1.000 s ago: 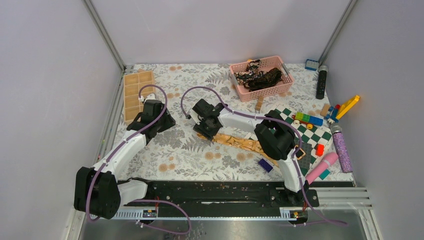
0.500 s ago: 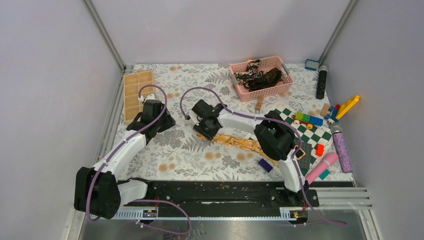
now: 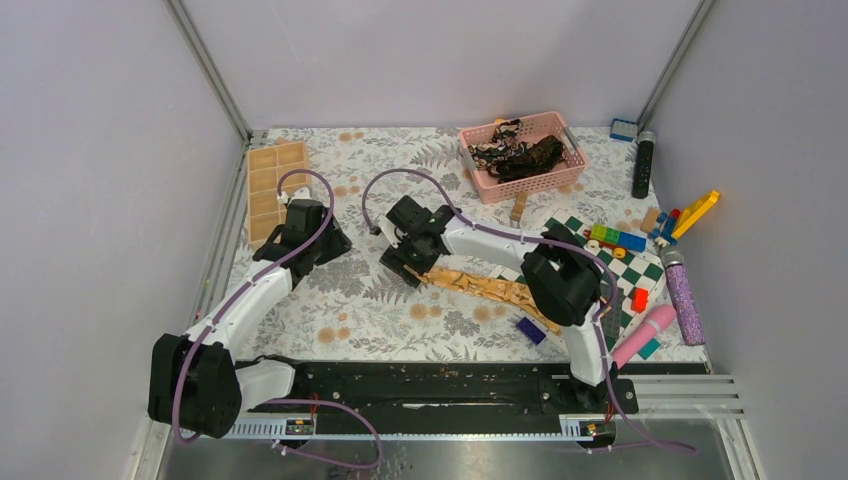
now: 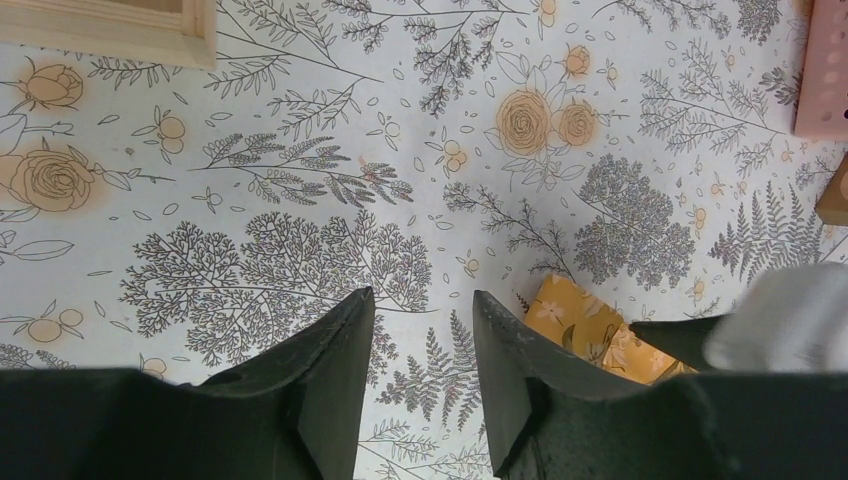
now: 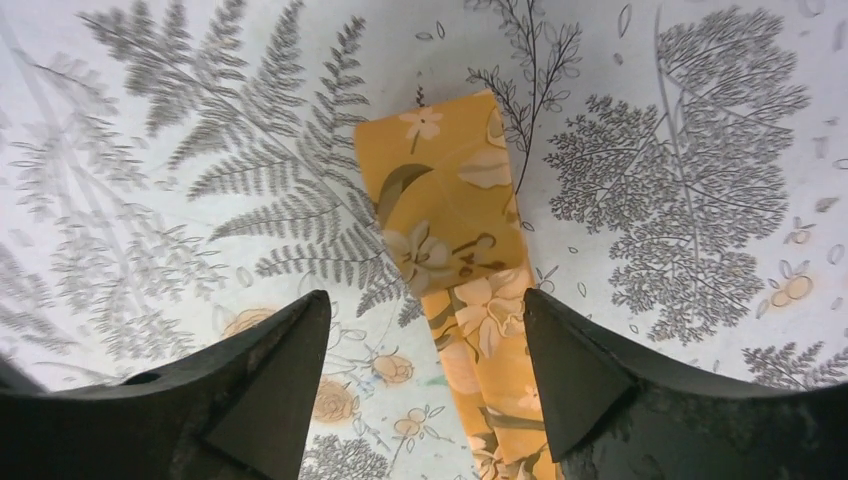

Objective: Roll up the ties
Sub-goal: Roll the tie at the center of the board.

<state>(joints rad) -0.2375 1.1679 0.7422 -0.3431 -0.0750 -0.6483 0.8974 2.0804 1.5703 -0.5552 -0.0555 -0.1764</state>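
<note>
The golden-tan tie [image 3: 483,287] lies stretched on the flowered tablecloth [image 3: 350,310] just right of the middle of the overhead view, running from the centre down toward the lower right, where its far end slips behind the right arm. Only the right wrist view shows its near end [image 5: 445,215] closely: orange-gold with pale blossoms, and it appears folded over itself, a wider flap lying on the narrower strip. The right gripper [image 5: 425,295] stands over that end with its fingers spread wide, one on each side of the strip and clear of the fabric, pinching nothing; from above the gripper [image 3: 400,262] hides this. The left wrist view catches a corner of the same tie [image 4: 585,325] at its lower right, beside the white right arm. The left gripper [image 4: 422,296] is partly spread over bare cloth, nothing between its fingers; overhead it [image 3: 330,243] sits left of centre. The dark ties [image 3: 520,155] are heaped in the pink basket [image 3: 530,188] at the upper middle. A wooden tray [image 3: 270,185] lies upper left, and the checkered board [image 3: 640,272] is at right.
</note>
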